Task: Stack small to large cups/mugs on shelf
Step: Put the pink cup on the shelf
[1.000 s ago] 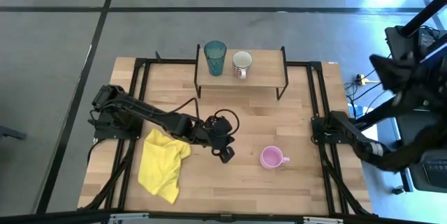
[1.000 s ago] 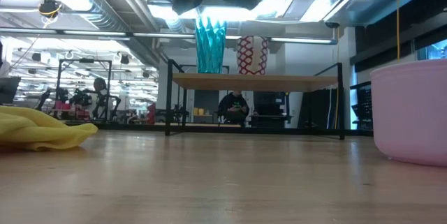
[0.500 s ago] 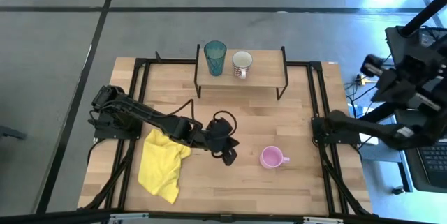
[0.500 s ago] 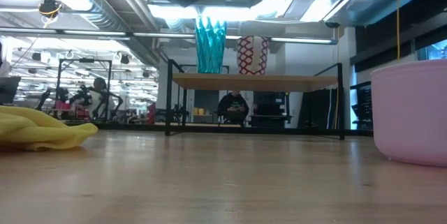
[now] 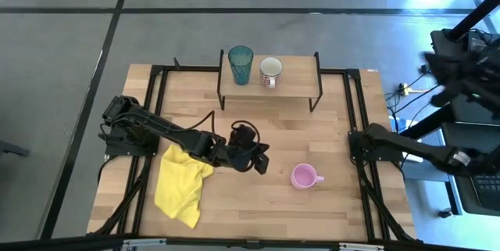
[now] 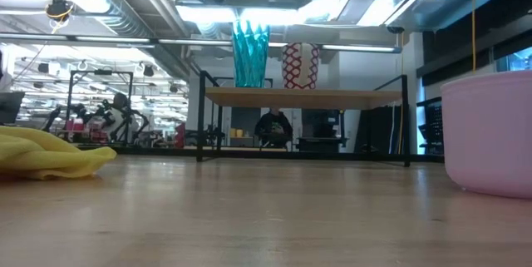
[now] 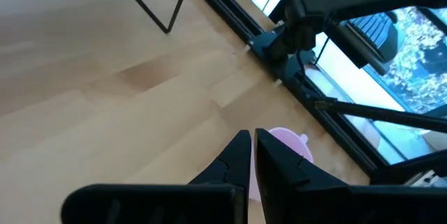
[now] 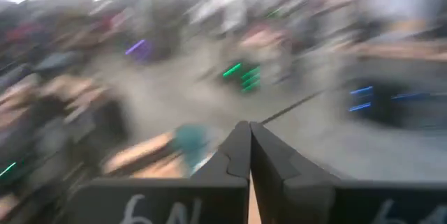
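Note:
The teal tumbler (image 5: 241, 65) and the cream-white mug (image 5: 270, 71) stand upright side by side on the left half of the shelf (image 5: 301, 81) at the table's far edge; both show in the low view, the tumbler (image 6: 249, 55) and the mug (image 6: 301, 66). The pink mug (image 5: 303, 177) stands upright on the tabletop, right of centre, its handle toward the right. My left gripper (image 5: 262, 163) is shut and empty, above the table just left of the pink mug (image 7: 293, 144). My right gripper (image 8: 249, 132) is shut and empty, off beyond the table's right edge.
A crumpled yellow cloth (image 5: 181, 184) lies on the table's near left, beside my left arm. The shelf's black legs (image 5: 316, 102) stand on the far part of the table. Bare tabletop (image 5: 281, 130) lies between the shelf and the pink mug.
My left gripper has gone a little toward the table's right and far edges, nearer the pink mug, and has turned about. My right arm has swung about beyond the table's right edge. The cups have stayed where they were.

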`<state>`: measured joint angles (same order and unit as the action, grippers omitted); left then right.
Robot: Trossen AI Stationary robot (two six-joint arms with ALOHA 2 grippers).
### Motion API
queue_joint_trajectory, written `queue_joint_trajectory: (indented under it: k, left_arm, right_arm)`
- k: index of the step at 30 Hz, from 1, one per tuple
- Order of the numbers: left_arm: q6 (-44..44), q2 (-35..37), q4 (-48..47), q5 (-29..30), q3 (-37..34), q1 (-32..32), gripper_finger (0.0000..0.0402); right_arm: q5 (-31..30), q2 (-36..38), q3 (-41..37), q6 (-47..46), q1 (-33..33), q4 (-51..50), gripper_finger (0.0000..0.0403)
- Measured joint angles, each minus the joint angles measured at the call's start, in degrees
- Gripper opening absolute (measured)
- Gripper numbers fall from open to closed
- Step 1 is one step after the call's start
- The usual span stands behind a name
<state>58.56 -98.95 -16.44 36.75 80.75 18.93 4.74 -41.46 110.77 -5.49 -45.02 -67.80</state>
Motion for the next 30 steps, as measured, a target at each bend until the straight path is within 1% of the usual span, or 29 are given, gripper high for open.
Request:
queue_joint_trajectory:
  k: [2, 4, 7, 10, 11, 12, 13, 16, 17, 20, 23, 24, 26, 27, 28, 30]
  left_arm:
    - [0.0, 0.0, -1.1, -0.3, 0.0, 0.0, 0.0015]
    - [0.1, 0.0, -1.9, -1.0, 0.0, 0.0, 0.0015]
    - [1.9, 0.0, -4.9, -2.6, 0.0, 0.0, 0.0015]
    - [3.2, 0.0, -9.5, -3.0, 0.0, 0.2, 0.0012]
    - [3.9, 0.0, -11.4, -3.0, 0.0, 0.3, 0.0009]
    - [4.4, 0.0, -13.3, -2.9, 0.0, 0.5, 0.0006]
    - [4.9, 0.0, -15.1, -2.8, 0.0, 0.7, 0.0003]
    - [7.2, 0.0, -20.9, -1.7, 0.0, 1.5, 0.0002]
    - [7.8, 0.0, -22.4, -1.3, 0.0, 1.7, 0.0002]
    - [9.9, 0.0, -26.4, -0.3, 0.0, 2.4, 0.0002]
    - [11.2, 0.0, -29.4, 0.0, 0.0, 3.0, 0.0001]
    - [11.8, 0.0, -30.2, 0.0, 0.0, 3.1, 0.0002]
    - [12.1, 0.0, -31.4, 0.0, 0.0, 3.3, 0.0003]
    - [12.6, 0.0, -31.6, 0.0, 0.0, 3.2, 0.0004]
    - [12.9, 0.0, -31.8, 0.0, 0.0, 3.2, 0.0003]
    - [13.3, 0.0, -32.5, 0.0, 0.0, 3.2, 0.0002]
  right_arm:
    - [-7.9, 2.5, 0.2, -0.3, -2.2, 0.1, 0.0006]
    - [-14.0, 3.7, -0.4, -0.4, -5.2, 1.5, 0.0006]
    - [-18.4, 3.8, -2.6, 1.4, -11.5, 4.1, 0.0006]
    - [-21.7, 3.4, -6.0, 8.3, -18.1, 11.0, 0.0003]
    - [-21.6, 3.2, -7.5, 10.0, -19.9, 14.1, 0.0003]
    - [-19.6, 2.9, -9.1, 10.2, -21.4, 17.3, 0.0004]
    - [-15.4, 2.4, -10.9, 9.3, -22.3, 20.5, 0.0006]
    - [0.4, 0.5, -15.6, 3.7, -23.8, 27.5, 0.0008]
    - [4.4, -0.2, -16.9, 2.3, -23.9, 28.2, 0.0008]
    - [10.4, -2.5, -21.5, 0.4, -24.1, 25.8, 0.0005]
    - [16.5, -2.9, -27.6, -0.1, -23.0, 25.2, 0.0004]
    - [19.7, -2.5, -29.4, -0.2, -22.2, 25.5, 0.0004]
    - [29.8, -2.0, -32.8, -0.2, -19.8, 28.1, 0.0005]
    - [33.8, -1.7, -34.4, -0.6, -18.4, 29.0, 0.0005]
    - [36.2, -1.5, -36.0, -1.7, -16.7, 30.4, 0.0005]
    - [36.6, -1.0, -39.0, -3.9, -12.6, 34.1, 0.0005]
